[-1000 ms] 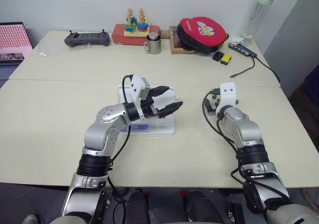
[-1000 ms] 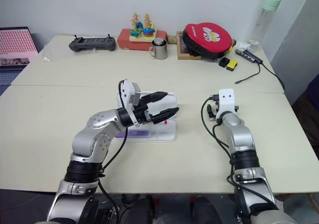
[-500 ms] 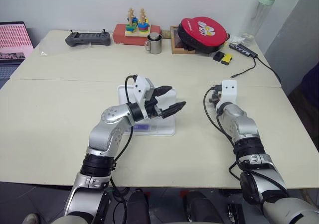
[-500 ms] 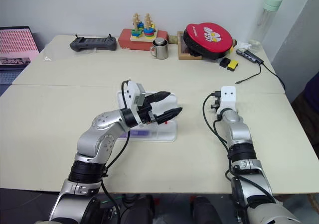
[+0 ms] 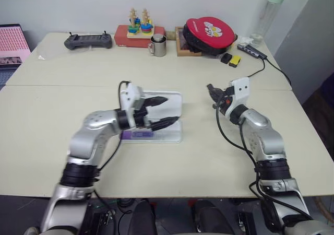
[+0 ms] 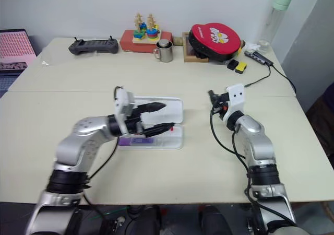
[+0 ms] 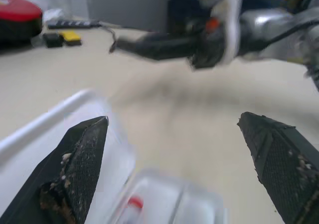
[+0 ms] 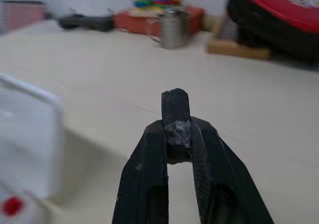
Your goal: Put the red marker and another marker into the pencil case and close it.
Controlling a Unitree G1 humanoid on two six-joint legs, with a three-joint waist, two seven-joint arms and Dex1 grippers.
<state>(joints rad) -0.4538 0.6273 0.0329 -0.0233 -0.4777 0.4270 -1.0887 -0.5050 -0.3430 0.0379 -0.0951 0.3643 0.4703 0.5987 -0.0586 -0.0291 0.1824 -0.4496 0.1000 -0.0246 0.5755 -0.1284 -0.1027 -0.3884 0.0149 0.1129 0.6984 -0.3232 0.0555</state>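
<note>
The pencil case [image 5: 173, 102] lies open on the table [image 5: 62, 104] in front of the robot, its lid turned back on the far side and its clear tray on the near side. Another marker [image 5: 136, 134], the lilac one, is seen lying in the tray, and the red marker [image 7: 133, 203] is made out there by its red cap, so both appear to be stowed and the object in the right gripper is judged still to be put in before the closing. The left gripper [image 5: 171, 108] is held just above the case with its jaws spread wide and nothing between them. The right gripper [image 8: 175, 134] is held off the table, well to the right of the case, its jaws clamped on a small black object [image 8: 175, 107] whose nature cannot be told. For the closing to go well, the lid should be caught at its free far edge and swung over evenly onto the tray. The markers must first be checked to lie flat below the rim, and the tray steadied so that it is not pushed along the table. The head views give the layout of case and arms, but the right jaws are too small there to be read. The grip on the black object is shown plainly in the right wrist view, and the red cap inside the tray in the left wrist view.
</note>
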